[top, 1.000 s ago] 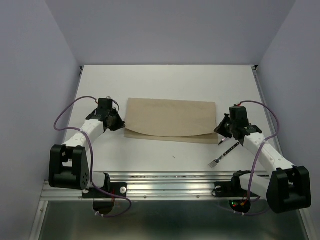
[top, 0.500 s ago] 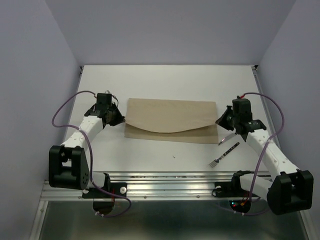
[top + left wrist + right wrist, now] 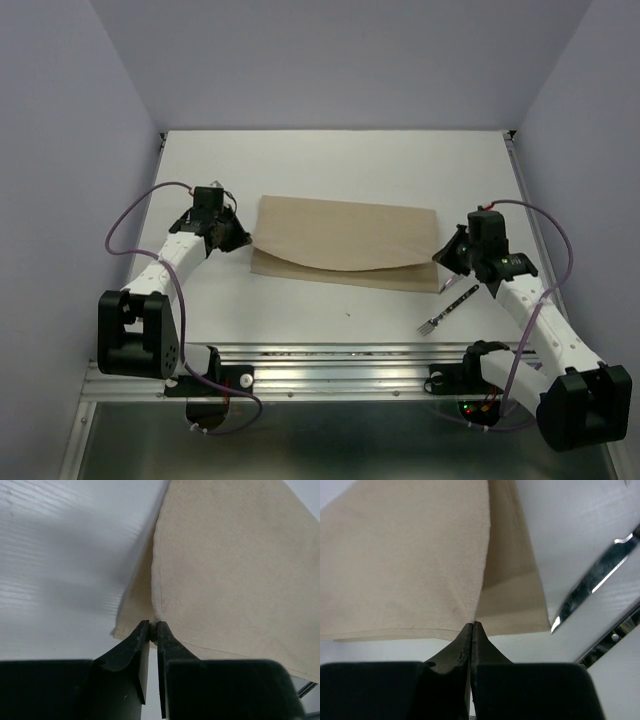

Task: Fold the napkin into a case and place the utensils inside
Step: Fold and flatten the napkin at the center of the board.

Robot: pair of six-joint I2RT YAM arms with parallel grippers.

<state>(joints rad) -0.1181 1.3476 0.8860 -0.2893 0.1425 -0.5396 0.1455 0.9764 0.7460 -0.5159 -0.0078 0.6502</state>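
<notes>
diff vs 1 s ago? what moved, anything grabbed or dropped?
The left gripper and right gripper, both pinched shut on the top layer of the folded beige-tan cloth napkin, drew its near edge back from the arms, baring more of the lower layer. The right gripper then shifted right and nearer. Nothing grabbed or released. The dark-handled silver fork and silver-bladed knife stayed put.

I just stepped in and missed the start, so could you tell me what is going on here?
Both arms are mid-fold on the napkin. The left end effector and right end effector each pinch a corner of its upper layer, one at each end. The fork and knife lie on the table beside the right arm, untouched.
</notes>
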